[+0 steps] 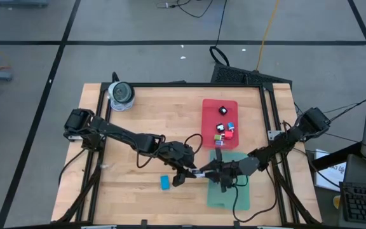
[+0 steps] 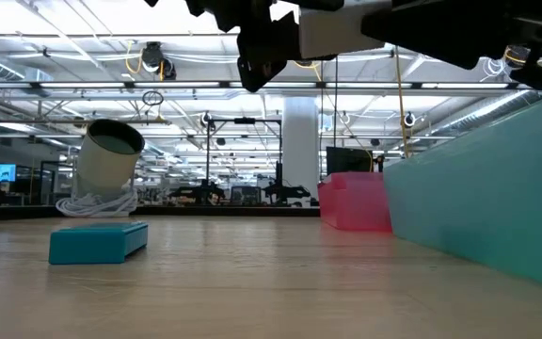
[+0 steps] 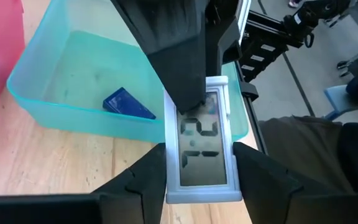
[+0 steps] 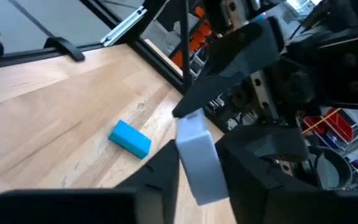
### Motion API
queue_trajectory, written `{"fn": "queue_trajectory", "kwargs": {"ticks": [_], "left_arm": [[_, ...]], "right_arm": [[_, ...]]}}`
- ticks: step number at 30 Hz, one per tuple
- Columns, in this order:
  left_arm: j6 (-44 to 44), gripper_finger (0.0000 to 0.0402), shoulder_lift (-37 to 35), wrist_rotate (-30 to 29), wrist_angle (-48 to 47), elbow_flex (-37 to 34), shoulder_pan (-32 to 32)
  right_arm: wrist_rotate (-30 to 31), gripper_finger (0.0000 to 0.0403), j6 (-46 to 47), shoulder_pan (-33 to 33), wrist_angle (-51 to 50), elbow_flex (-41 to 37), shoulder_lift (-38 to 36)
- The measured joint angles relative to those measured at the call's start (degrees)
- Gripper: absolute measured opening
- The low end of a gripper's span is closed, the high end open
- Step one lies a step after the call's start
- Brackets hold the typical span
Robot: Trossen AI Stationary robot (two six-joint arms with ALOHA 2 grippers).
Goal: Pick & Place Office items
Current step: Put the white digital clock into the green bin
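A white tag-like piece with a grey number display (image 3: pixel 201 149) hangs in the air between my two grippers, just left of the green tray (image 1: pixel 229 191). My left gripper (image 1: pixel 191 173) comes at it from the table's left, and my right gripper (image 1: pixel 210 172) from the right. Both are shut on it. A blue bar (image 1: pixel 164 182) lies flat on the table nearer the front edge. A dark blue piece (image 3: pixel 128 104) lies inside the green tray. Several small coloured pieces (image 1: pixel 224 130) sit in the red tray (image 1: pixel 208 108). My left gripper (image 3: pixel 201 186) pinches the white piece by its two long side edges at one end (image 3: pixel 174 183), coming at a slant from the table's left. The piece is lifted clear. My right gripper (image 4: pixel 197 180) pinches the opposite end (image 4: pixel 194 155) from the table's right. One finger (image 3: pixel 176 68) lies over the display face; the other finger is hidden behind the piece.
A round grey roll (image 1: pixel 121 94) stands at the far left corner of the table. The red tray sits right of centre, with the green tray in front of it. Bare wood (image 1: pixel 132 159) stretches left of the grippers, around the blue bar.
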Motion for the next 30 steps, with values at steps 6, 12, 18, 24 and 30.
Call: {"fn": "queue_trajectory", "kwargs": {"ticks": [6,12,18,24,30], "left_arm": [[-0.4,0.0157,0.0,-0.1,0.1,0.1,0.0],[1.5,0.0189,-0.3,0.6,0.6,0.1,0.9],[4.3,0.0276,-4.0,5.7,-8.8,0.1,4.7],[5.5,0.0327,-7.6,1.5,-21.4,0.1,7.6],[11.6,0.0350,-10.4,-12.0,-21.4,0.1,4.1]], "right_arm": [[-0.3,0.0062,-0.5,0.0,-2.1,0.0,0.0],[0.0,0.0068,2.6,0.0,-1.4,0.0,0.0],[0.5,0.0054,11.7,-0.5,-1.7,-0.1,-1.3],[-0.1,0.0054,18.6,-0.5,-5.2,-0.1,-4.5],[-0.1,0.0055,29.3,-0.5,-11.4,-1.5,-11.3]]}}
